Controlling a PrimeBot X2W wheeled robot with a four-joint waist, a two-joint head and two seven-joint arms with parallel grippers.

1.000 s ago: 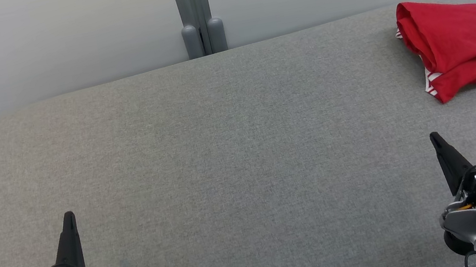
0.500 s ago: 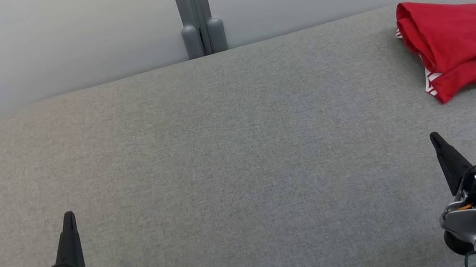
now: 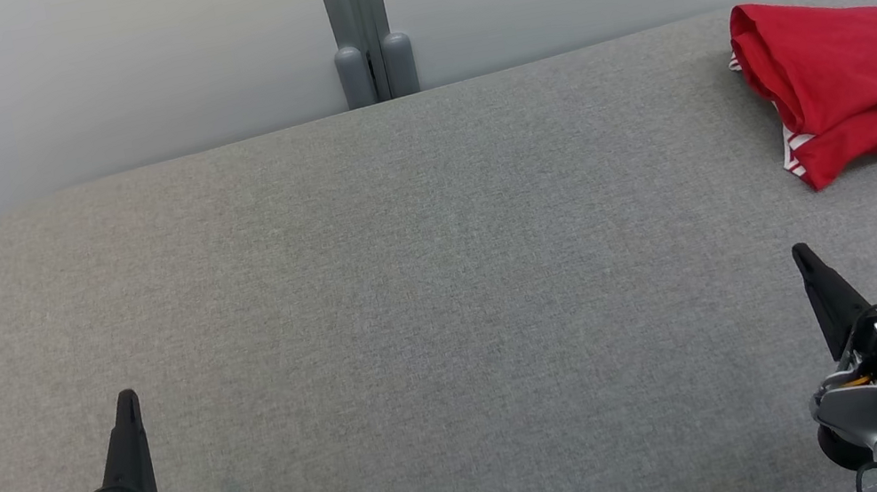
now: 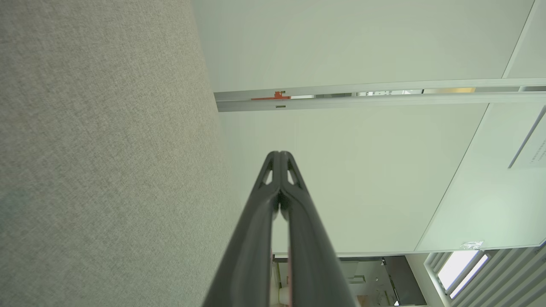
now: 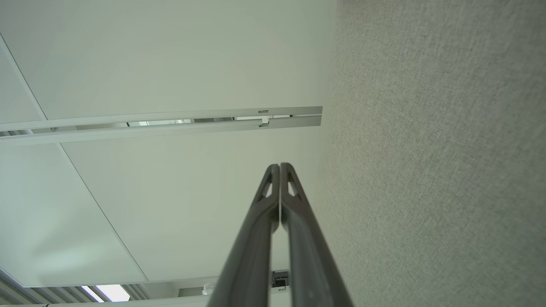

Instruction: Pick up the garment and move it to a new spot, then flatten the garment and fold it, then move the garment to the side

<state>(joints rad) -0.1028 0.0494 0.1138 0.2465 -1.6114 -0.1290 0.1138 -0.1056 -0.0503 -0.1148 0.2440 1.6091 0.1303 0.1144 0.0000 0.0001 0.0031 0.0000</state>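
Head view: red garment (image 3: 861, 81) lies folded at two o'clock on the grey desk (image 3: 410, 287); left end effector (image 3: 125, 405) and right end effector (image 3: 802, 256) closed, empty.

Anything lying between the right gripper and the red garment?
No. In the head view the stretch of grey surface from the right gripper up to the red garment is bare.

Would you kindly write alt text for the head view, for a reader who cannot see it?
A folded red garment lies at the far right of a grey fabric surface. The left gripper and right gripper sit near the bottom corners, jaws shut, both apart from the garment.
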